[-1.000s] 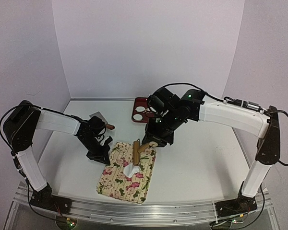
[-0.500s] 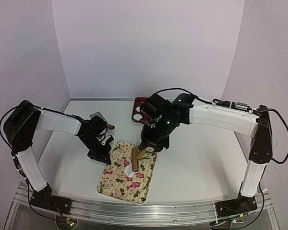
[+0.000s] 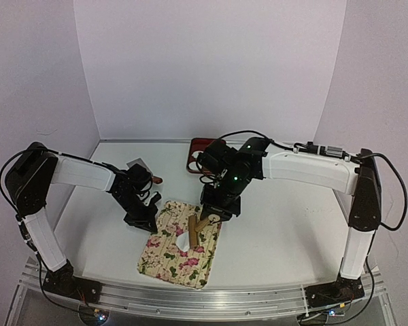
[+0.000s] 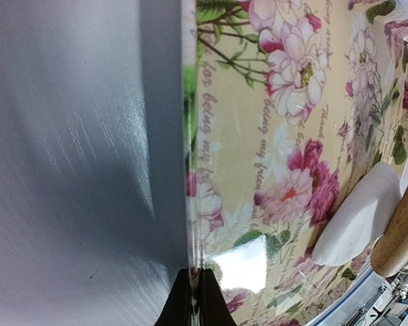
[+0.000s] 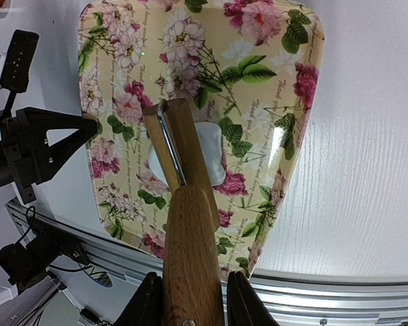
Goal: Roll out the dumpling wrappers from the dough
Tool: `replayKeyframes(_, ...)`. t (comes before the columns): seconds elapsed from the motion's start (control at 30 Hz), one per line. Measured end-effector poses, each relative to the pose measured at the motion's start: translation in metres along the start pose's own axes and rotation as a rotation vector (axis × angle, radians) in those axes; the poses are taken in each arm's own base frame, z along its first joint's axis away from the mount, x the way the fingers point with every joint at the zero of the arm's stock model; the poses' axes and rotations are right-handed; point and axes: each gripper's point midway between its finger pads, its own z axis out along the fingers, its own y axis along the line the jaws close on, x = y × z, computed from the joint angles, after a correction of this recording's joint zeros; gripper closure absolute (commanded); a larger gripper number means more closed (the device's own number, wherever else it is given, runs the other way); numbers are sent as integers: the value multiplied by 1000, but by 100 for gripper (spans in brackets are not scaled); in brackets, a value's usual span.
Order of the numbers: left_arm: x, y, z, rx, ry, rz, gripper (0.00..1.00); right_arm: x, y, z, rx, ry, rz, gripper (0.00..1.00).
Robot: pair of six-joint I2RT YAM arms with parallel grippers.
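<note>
Caution: uneven pressure could tear the white dough lump [image 5: 212, 155]. The right claw [image 5: 192, 302] clamps the wooden rolling pin [image 5: 183, 204]; the left claw [image 4: 194, 299], closed, pinches the floral mat [image 5: 258, 68].

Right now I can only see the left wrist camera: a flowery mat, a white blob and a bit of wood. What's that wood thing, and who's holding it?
Observer: It's a wooden roller. The right claw is gripping its handle.
Operator: Is it on top of the blob?
Observer: Yes, it lies across the dough, with white showing on both sides, about the middle of the mat.
</note>
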Motion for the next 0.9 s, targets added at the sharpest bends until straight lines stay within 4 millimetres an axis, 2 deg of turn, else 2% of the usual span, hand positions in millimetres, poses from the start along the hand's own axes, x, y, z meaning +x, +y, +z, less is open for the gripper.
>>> replayKeyframes(0.4,0,1,1,-7,2,1,100,0,-10,4,68,6,18,100)
replayKeyframes(0.9,0,1,2,-13,0,3,100,-3,-3,15,71,27,19,100)
